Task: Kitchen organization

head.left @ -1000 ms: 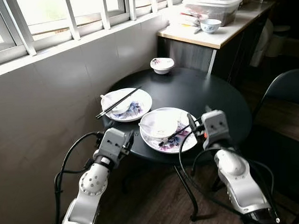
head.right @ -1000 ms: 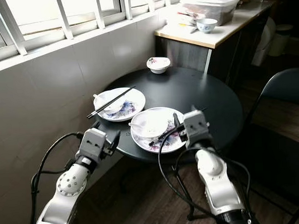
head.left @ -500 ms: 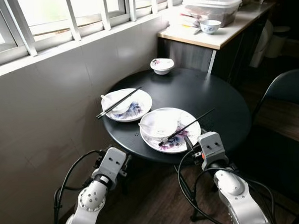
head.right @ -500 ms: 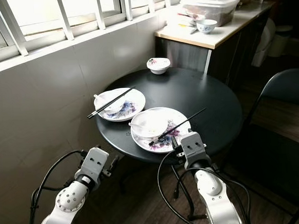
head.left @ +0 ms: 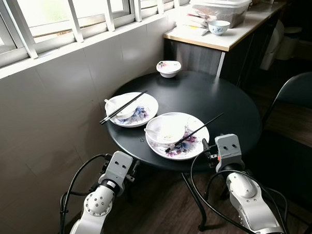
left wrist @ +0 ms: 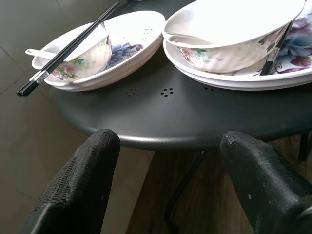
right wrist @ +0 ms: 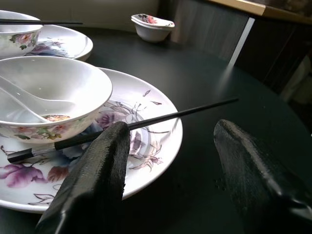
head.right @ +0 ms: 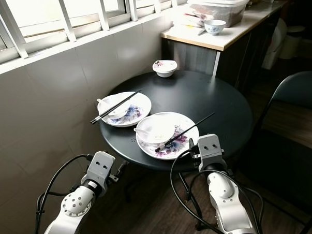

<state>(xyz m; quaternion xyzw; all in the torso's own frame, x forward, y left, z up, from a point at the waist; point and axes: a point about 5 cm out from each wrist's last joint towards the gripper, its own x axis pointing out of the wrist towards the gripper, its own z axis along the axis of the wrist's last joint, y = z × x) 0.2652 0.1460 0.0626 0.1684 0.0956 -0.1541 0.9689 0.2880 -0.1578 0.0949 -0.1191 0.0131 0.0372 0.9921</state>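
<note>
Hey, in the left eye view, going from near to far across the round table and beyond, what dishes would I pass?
Near plate with bowl and chopsticks → far plate with bowl and chopsticks → small floral bowl at the table's far edge → blue-patterned bowl on the counter → clear plastic bin.

A barred window (head.left: pixel 63 17) is seen above a grey wall (head.left: pixel 47 111); a dark chair (head.left: pixel 295 98) is placed on wooden flooring (head.left: pixel 160 215).

Silver jointed arms, looping black cables, textured black gripper fingers (left wrist: pixel 80 187)
</note>
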